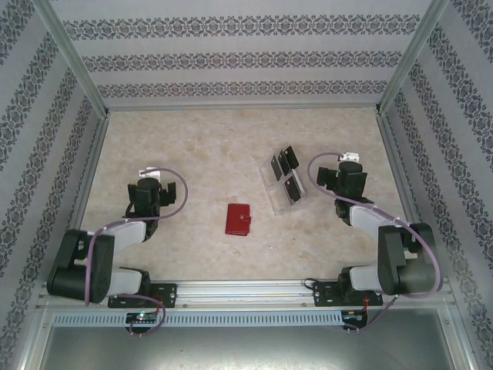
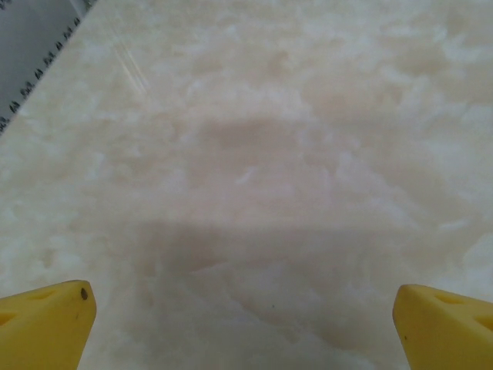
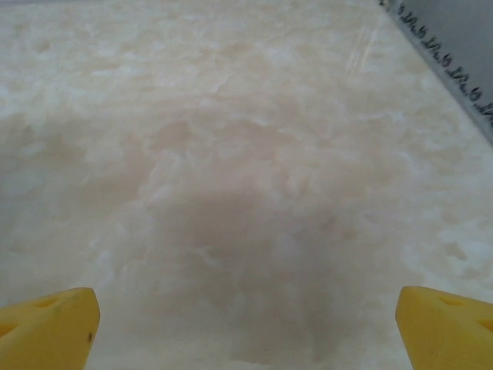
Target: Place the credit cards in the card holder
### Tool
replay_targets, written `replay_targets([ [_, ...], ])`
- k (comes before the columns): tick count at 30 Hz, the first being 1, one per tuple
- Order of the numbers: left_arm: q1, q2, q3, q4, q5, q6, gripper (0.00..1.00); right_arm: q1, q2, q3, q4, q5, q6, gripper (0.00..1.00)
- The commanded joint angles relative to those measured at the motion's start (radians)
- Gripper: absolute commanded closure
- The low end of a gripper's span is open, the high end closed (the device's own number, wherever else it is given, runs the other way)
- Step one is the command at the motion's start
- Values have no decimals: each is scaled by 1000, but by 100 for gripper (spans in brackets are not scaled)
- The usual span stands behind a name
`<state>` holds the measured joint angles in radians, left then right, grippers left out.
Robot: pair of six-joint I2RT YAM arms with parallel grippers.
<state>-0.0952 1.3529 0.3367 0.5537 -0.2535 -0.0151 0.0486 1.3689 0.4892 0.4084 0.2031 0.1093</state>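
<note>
The card holder [image 1: 238, 219] is a small red wallet lying closed on the table, roughly midway between the two arms. The dark credit cards [image 1: 288, 160] sit in a clear plastic rack [image 1: 283, 183] behind and to the right of it. My left gripper [image 1: 148, 174] hangs over bare table well to the wallet's left. In the left wrist view its gripper [image 2: 245, 312] is open, the yellow fingertips [image 2: 46, 320] far apart with only tabletop between. My right gripper [image 1: 348, 159] is just right of the rack, and in the right wrist view that gripper [image 3: 246, 312] is open over bare table too.
The pale marbled table [image 1: 200, 154] is enclosed by patterned walls on the left, back and right, with metal frame posts [image 1: 73, 58] at the corners. A metal rail [image 1: 246, 289] carrying both arm bases runs along the near edge.
</note>
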Motion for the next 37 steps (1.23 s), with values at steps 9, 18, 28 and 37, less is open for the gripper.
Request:
replay_targets([
  [9,75,232,52,379,208,22,0,-24,144,-102,483,-141,-78,2],
  [18,97,232,59,361,244,6,0,-26,136,-105,479,-134,-79,2],
  [28,97,233,58,366,243,7,0,-34,147,-94,467,-156,-74,2],
  [37,97,232,50,382,245,12,0,-33,141,-104,481,-159,-77,2],
])
